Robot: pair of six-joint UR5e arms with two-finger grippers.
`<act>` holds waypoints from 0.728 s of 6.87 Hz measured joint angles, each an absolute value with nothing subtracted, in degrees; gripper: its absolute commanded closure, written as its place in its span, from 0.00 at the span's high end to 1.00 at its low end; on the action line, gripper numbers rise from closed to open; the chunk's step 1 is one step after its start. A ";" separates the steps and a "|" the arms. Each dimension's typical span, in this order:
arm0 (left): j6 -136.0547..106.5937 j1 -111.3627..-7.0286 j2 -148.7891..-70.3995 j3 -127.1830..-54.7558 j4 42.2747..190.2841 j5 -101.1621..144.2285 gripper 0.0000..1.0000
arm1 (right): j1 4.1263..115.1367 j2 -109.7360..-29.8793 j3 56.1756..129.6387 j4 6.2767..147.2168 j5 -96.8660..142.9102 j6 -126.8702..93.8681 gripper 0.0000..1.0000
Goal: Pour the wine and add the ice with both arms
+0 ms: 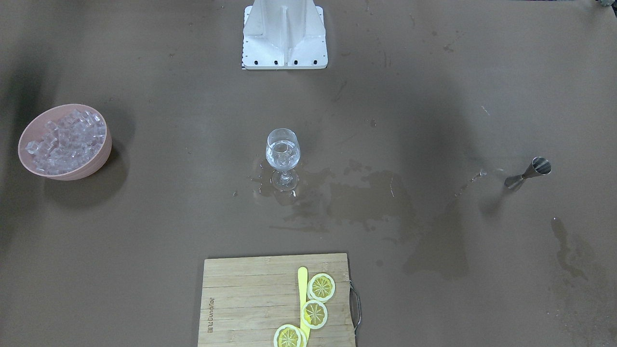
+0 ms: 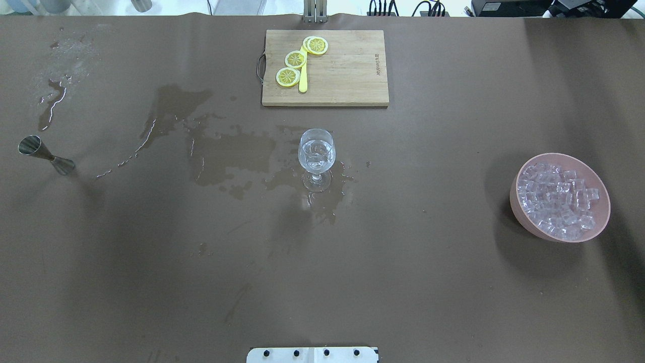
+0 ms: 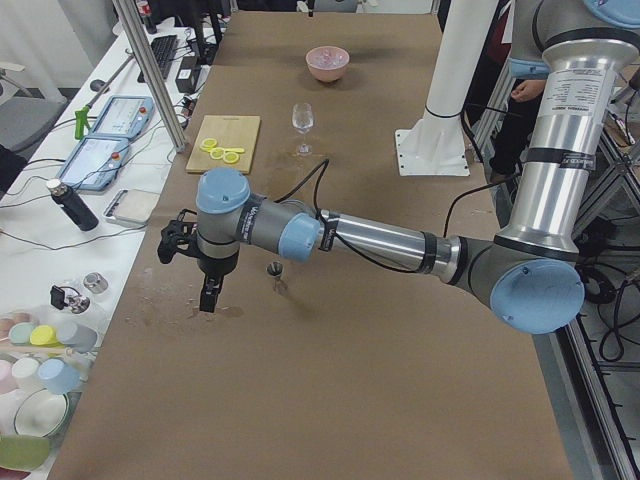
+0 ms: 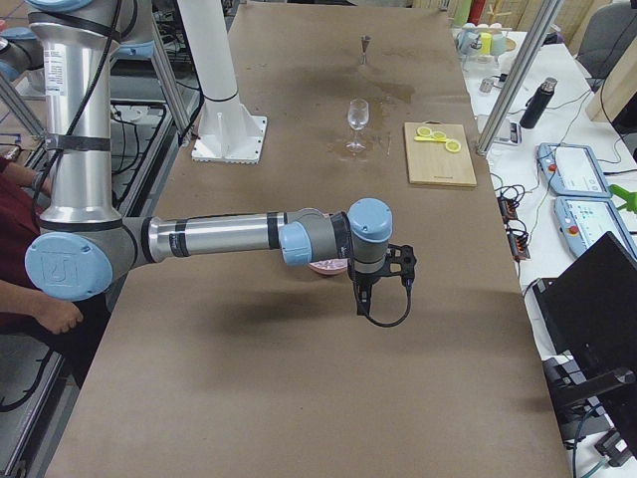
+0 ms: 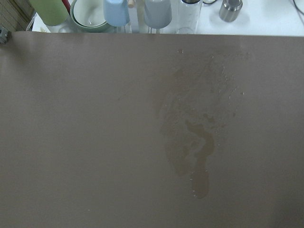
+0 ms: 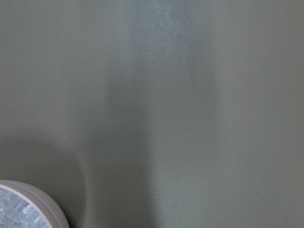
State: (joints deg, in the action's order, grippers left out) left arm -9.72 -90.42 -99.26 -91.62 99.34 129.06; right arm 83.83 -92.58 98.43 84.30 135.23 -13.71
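A stemmed wine glass [image 1: 283,153] stands mid-table [image 2: 316,153] and holds clear liquid, seemingly with ice in it. A pink bowl [image 1: 99,159] heaped with clear ice cubes [image 2: 557,199] sits on the robot's right side. A steel jigger [image 2: 45,155] stands upright on the robot's left side. My left gripper [image 3: 207,295] hangs above the table near the jigger [image 3: 275,272]. My right gripper [image 4: 361,299] hangs beside the bowl [image 4: 323,266]. Both grippers show only in the side views, so I cannot tell if they are open or shut.
Wet patches [image 2: 227,151] spread around the glass and towards the jigger. A wooden cutting board [image 2: 347,75] with lemon slices and a yellow knife lies at the far edge. The white base block [image 1: 284,36] stands at the robot's side. Cups stand past the table's end [image 5: 118,12].
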 measured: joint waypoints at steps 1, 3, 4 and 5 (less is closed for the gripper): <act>-8.56 -90.38 -98.79 -90.10 101.64 128.99 0.98 | 83.80 -92.71 98.51 84.24 135.33 -13.71 1.00; -8.18 -90.40 -95.89 -86.70 110.67 129.15 0.98 | 83.77 -92.97 98.96 84.22 135.70 -13.73 1.00; -8.39 -90.43 -95.11 -86.05 112.99 130.46 0.98 | 83.76 -93.15 99.28 84.26 135.76 -13.77 1.00; -8.53 -90.43 -94.76 -85.68 113.98 132.34 0.98 | 83.76 -93.34 99.54 84.28 135.78 -13.79 1.00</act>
